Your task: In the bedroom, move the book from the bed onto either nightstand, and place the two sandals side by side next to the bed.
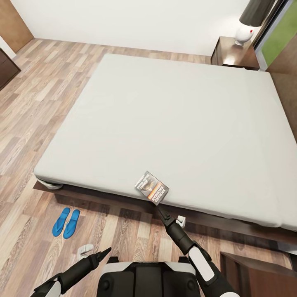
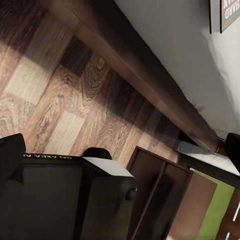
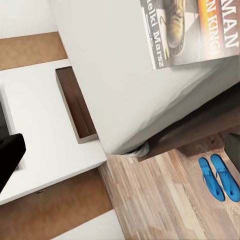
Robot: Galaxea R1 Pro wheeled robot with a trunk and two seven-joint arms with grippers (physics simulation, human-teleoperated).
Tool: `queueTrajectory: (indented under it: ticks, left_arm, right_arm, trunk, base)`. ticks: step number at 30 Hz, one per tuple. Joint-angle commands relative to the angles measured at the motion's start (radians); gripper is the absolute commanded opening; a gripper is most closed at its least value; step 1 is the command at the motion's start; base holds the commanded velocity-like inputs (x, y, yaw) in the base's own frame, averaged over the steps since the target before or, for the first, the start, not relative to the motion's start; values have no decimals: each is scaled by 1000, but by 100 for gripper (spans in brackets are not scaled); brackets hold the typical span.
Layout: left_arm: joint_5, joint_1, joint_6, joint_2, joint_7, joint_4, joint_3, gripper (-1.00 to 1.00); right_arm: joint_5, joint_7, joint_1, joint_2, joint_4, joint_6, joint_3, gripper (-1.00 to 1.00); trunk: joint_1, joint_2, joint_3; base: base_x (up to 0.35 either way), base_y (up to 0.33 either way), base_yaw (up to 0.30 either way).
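Note:
The book (image 1: 152, 187) lies flat on the bed (image 1: 165, 111), close to the mattress's near edge; the right wrist view shows its cover (image 3: 185, 30) close up. My right gripper (image 1: 160, 211) is open just short of the book, below the mattress edge and not touching it. The two blue sandals (image 1: 66, 222) lie side by side on the floor by the bed's near left corner, and appear again in the right wrist view (image 3: 220, 177). My left gripper (image 1: 104, 251) hangs open and empty over the floor near my base. A nightstand (image 1: 233, 53) stands at the bed's far right corner.
A lamp with a dark shade and a white base (image 1: 244, 35) stands on the nightstand. A dark wood cabinet (image 1: 255, 272) sits at the near right, close to my right arm. The bed's dark frame (image 2: 135, 65) runs along the wooden floor (image 1: 33, 115), which spreads out to the left.

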Motion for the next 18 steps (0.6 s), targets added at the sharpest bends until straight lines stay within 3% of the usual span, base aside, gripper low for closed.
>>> queueTrajectory:
  ticks: [1,18]
  left_arm:
    - [11,0,9,1,-1,0,-4,100]
    - [11,0,9,1,-1,0,-3,100]
  right_arm:
    - [-11,1,0,0,0,9,1,100]
    - [-10,1,0,0,1,9,1,100]
  trunk:
    - [4,-9,-4]
    - [69,-128,-57]
  base:
    - [0,0,0]
    - [0,0,0]
